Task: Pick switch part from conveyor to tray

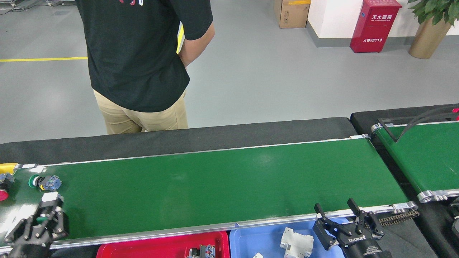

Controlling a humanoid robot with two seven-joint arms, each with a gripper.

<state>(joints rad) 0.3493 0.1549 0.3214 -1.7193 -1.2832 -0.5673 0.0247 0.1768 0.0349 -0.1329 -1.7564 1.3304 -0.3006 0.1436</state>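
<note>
The left gripper sits low over the conveyor at its left end, fingers closed round a green-capped switch part. Just beyond lies another green push-button switch, apart from it; a red one sits at the frame edge. The right gripper hangs spread and empty over the blue tray, beside the red tray. Mid-belt is bare.
</note>
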